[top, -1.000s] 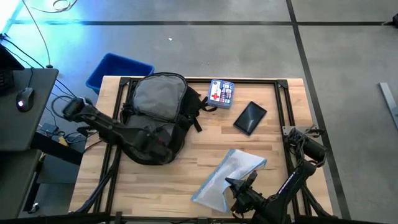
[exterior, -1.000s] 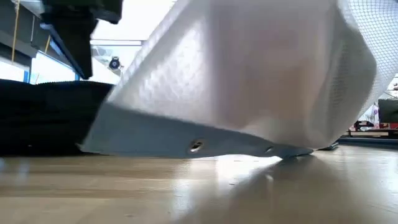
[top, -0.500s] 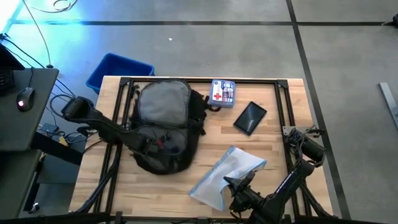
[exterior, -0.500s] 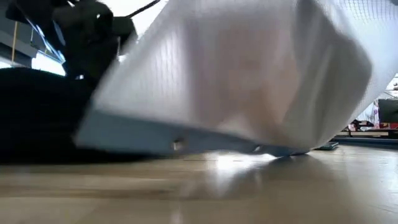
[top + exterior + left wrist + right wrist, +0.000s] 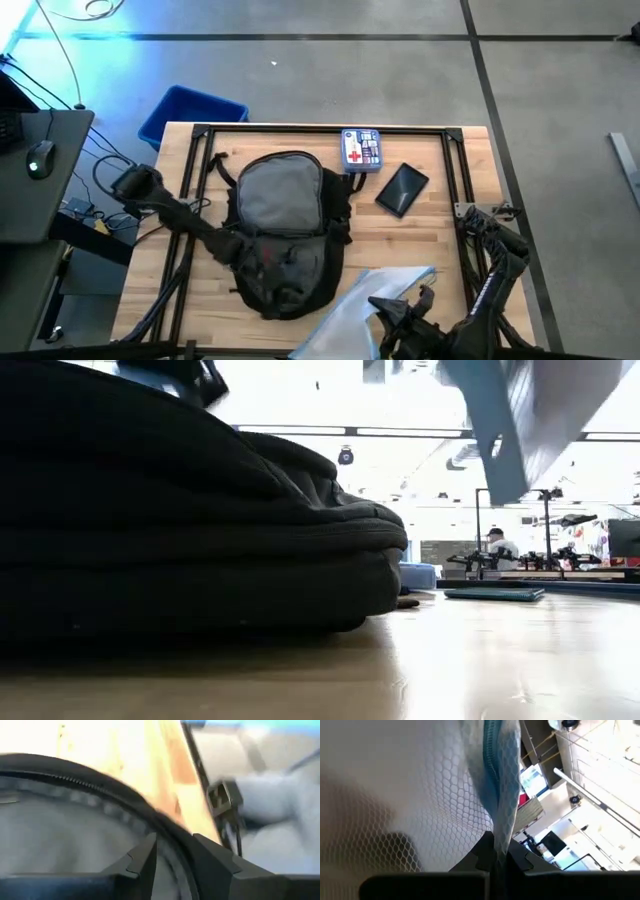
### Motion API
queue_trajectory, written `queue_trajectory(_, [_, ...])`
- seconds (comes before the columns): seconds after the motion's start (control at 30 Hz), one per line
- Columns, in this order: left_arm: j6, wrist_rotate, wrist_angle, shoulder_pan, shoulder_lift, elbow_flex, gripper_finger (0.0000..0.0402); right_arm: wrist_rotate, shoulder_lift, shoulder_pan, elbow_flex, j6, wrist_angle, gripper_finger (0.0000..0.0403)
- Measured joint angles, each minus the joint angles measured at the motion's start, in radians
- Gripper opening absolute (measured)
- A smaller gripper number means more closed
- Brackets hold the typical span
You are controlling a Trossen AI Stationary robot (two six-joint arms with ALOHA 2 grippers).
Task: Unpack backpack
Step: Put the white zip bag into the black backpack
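Your left gripper (image 5: 172, 857) has its jaws pinching the rim of the backpack (image 5: 285, 225) mid-table, and that thin bite could slip while your right gripper (image 5: 497, 857), jaws pressed on the mesh pouch (image 5: 345, 310), dangles it near the table (image 5: 420, 225) edge.

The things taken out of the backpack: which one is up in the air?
The clear mesh zip pouch, pinched by the right gripper. The first-aid kit and black tablet lie flat on the table.

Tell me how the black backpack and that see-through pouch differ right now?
The backpack is large, dark and bulky, lying flat on the table. The pouch is thin, pale and mesh-lined with a blue zip, lifted near the table's front edge. The left tool straddles the backpack's zipped rim; the right tool pinches the pouch's zip edge. Both are soft bags.
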Motion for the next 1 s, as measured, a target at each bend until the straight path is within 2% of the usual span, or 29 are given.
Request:
queue_trajectory(0.13, [0.025, -0.269, -0.523, -0.124, -0.022, 0.249, 0.0090, -0.005, 0.000, -0.043, 0.048, 0.010, -0.032, 0.0000])
queue_trajectory(0.2, [0.021, -0.434, -0.680, -0.183, -0.023, 0.332, 0.0084, -0.005, 0.000, -0.075, 0.047, 0.013, -0.034, 0.0000])
queue_trajectory(0.27, [0.050, -0.560, -0.754, -0.225, -0.022, 0.354, 0.0081, -0.009, 0.000, -0.109, 0.043, 0.016, -0.033, 0.0000])
queue_trajectory(0.37, [0.134, -0.603, -0.842, -0.257, -0.009, 0.341, 0.0086, -0.009, 0.000, -0.149, 0.043, 0.016, -0.031, 0.0000])
queue_trajectory(0.43, [0.102, -0.640, -0.913, -0.262, 0.002, 0.307, 0.0099, -0.028, 0.000, -0.163, 0.043, 0.002, -0.028, 0.0000])
queue_trajectory(0.57, [0.070, -0.668, -0.985, -0.233, 0.019, 0.193, 0.0140, -0.114, 0.001, -0.169, 0.042, -0.049, -0.020, 0.0000])
queue_trajectory(0.73, [0.049, -0.865, -0.983, -0.193, 0.020, 0.068, 0.0196, -0.169, 0.001, -0.169, 0.042, -0.044, -0.002, 0.0000])
queue_trajectory(0.8, [0.020, -0.913, -0.982, -0.170, 0.020, 0.029, 0.0212, -0.195, 0.001, -0.169, 0.042, -0.044, 0.000, 0.0000])
queue_trajectory(1.0, [-0.066, -0.914, -0.891, -0.092, 0.020, -0.099, 0.0234, -0.236, 0.001, -0.166, 0.042, -0.044, 0.039, 0.0000])
